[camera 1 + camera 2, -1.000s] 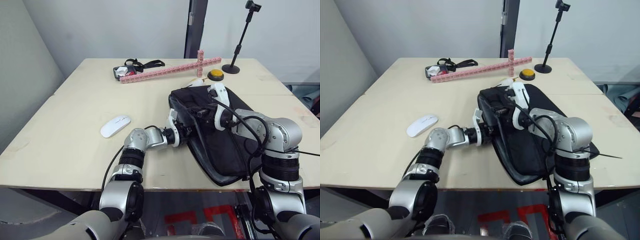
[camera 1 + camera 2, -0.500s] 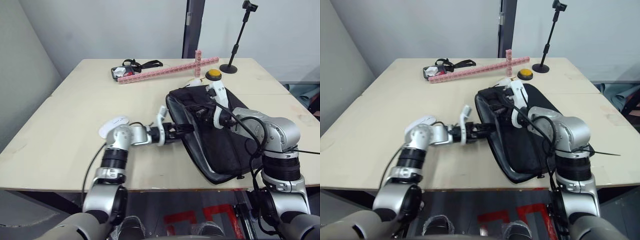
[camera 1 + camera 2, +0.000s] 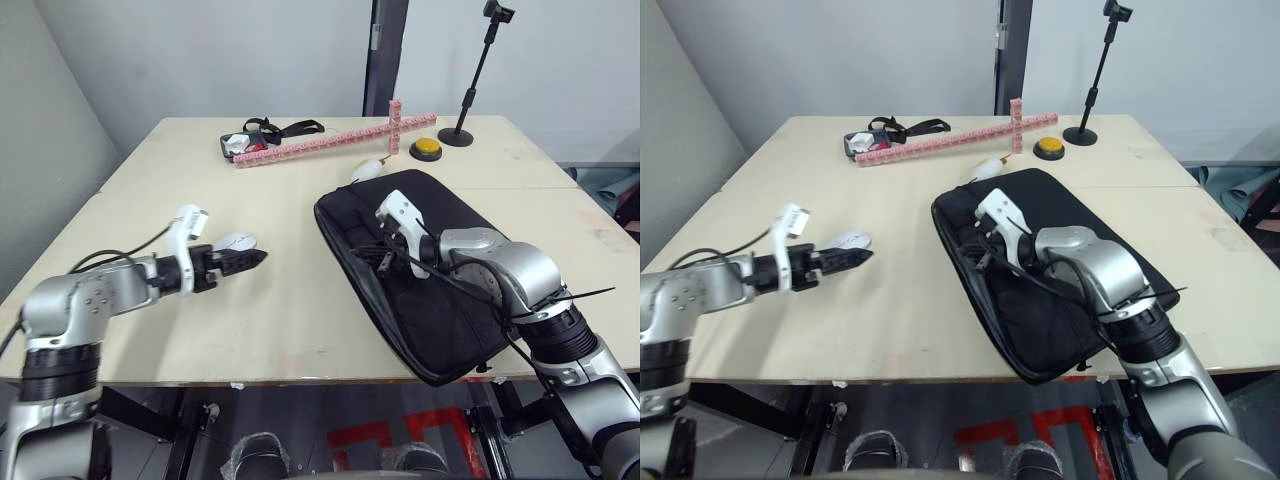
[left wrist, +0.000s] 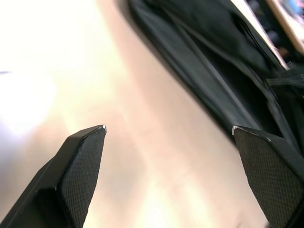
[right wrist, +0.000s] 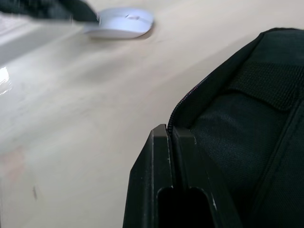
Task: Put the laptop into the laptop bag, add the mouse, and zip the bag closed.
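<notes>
**Counter layout**

Laptop bag (image 3: 440, 270) lies on the counter (image 3: 300, 190), right of centre. Mouse (image 3: 236, 241) lies left of it, well apart. Behind both, along the far side: block bar (image 3: 330, 141), button (image 3: 428, 147), stand (image 3: 462, 135) at far right.

Pale beige wooden table (image 3: 300, 190) spans the view. Plain grey wall (image 3: 220, 55) at 12 o'clock; dark vertical door frame strip (image 3: 382, 50) at 1 o'clock.
</notes>
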You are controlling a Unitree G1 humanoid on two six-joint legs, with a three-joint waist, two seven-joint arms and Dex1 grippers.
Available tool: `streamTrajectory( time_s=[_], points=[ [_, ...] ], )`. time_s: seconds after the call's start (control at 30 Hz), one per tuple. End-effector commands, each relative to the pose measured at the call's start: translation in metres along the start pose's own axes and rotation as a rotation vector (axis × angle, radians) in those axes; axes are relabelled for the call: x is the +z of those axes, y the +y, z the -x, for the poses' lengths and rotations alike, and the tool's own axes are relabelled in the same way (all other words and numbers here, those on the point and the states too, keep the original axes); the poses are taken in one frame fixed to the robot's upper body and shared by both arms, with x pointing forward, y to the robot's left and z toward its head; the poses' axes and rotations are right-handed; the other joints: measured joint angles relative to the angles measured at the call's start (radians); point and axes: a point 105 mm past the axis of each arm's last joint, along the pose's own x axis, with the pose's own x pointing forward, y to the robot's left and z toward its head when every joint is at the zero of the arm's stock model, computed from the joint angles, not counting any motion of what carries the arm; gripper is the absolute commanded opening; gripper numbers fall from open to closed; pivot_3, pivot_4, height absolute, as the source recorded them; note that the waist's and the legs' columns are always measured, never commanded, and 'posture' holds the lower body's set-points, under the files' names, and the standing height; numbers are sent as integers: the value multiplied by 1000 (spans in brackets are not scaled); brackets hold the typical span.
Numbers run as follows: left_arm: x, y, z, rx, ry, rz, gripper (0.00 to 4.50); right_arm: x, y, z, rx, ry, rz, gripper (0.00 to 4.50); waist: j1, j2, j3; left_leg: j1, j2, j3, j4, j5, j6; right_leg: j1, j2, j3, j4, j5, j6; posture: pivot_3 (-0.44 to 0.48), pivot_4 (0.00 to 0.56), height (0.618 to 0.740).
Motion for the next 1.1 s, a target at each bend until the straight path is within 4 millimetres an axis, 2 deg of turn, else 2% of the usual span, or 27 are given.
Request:
streamTrajectory(
  time_s=[0.03, 0.1, 0.17, 0.2, 0.33, 0.47, 0.57, 0.6, 0.73, 0.8, 0.87, 1.1],
  points=[
    [26, 13, 34, 123, -95, -243, 4458, 7, 4, 3, 28, -18, 82, 0, -2, 0, 0, 0, 0, 0, 0, 0, 0, 0, 0, 0, 0, 0, 0, 0, 150, 740],
    [24, 29, 53, 174, -53, -294, 4458, 6, 3, 4, 35, -12, 123, 0, -2, 0, 0, 1, 0, 0, 0, 0, 0, 1, 0, 0, 0, 0, 0, 0, 150, 740],
    [21, 34, 66, 162, -19, -333, 4458, 3, 2, 4, 41, -6, 187, 0, -1, 0, 0, 1, 0, 0, 0, -1, 1, 1, 0, 0, 0, 0, 0, 0, 150, 740],
    [21, 36, 72, 143, -8, -347, 4500, 2, -1, 5, 31, -6, 219, 586, 1, 0, 0, 1, 0, 0, 0, -1, 1, 1, 0, 0, 0, 0, 0, 0, 150, 740],
    [17, 49, 85, 160, 57, -443, 4500, 4, -8, 13, 32, -25, 273, 1897, 1, -1, 0, 2, 0, 0, 0, -2, 4, 1, 0, 0, 1, 0, -1, 0, 150, 740],
    [32, 54, 93, 163, -14, -461, 4500, 23, -21, 48, 33, -92, 288, 3250, 1, -1, 0, 2, 0, 0, 1, -3, 5, 1, 0, 0, 4, -2, -4, 0, 150, 740],
    [40, 52, 98, 150, -42, -483, 4500, 42, -33, 87, 20, -155, 304, 4350, 0, -1, 0, 2, 0, 0, 2, -3, 5, 0, 0, 0, 7, -4, -7, 0, 150, 740],
    [42, 51, 100, 146, -52, -487, 4500, 46, -38, 99, 7, -156, 310, 4467, 0, -1, 0, 2, 0, 0, 2, -3, 5, 0, 0, 0, 9, -5, -9, 0, 150, 740],
    [59, 53, 110, 171, -76, -534, 4500, 46, -74, 152, -165, -57, 337, 4467, -1, -1, -1, 3, 0, 0, 3, -2, 6, -2, 0, 0, 12, -6, -11, 0, 150, 740],
    [67, 54, 119, 179, -65, -540, 4500, 28, -100, 193, -302, 89, 322, 4467, 0, -2, -1, 3, 0, 0, 3, -1, 8, -2, 0, 1, 13, -7, -12, 0, 150, 740],
    [69, 56, 126, 192, -15, -565, 4500, 12, -112, 223, -371, 200, 293, 4467, 3, -2, -1, 2, 0, 0, 4, 0, 12, -1, 0, 1, 12, -8, -14, 0, 150, 740],
    [78, 60, 137, 211, 38, -584, 4500, -20, -129, 261, -442, 338, 230, 4467, -14, -2, -1, 1, 0, 1, 6, 0, 13, -3, -1, 1, 16, -11, -19, 0, 150, 740]
  ],
)
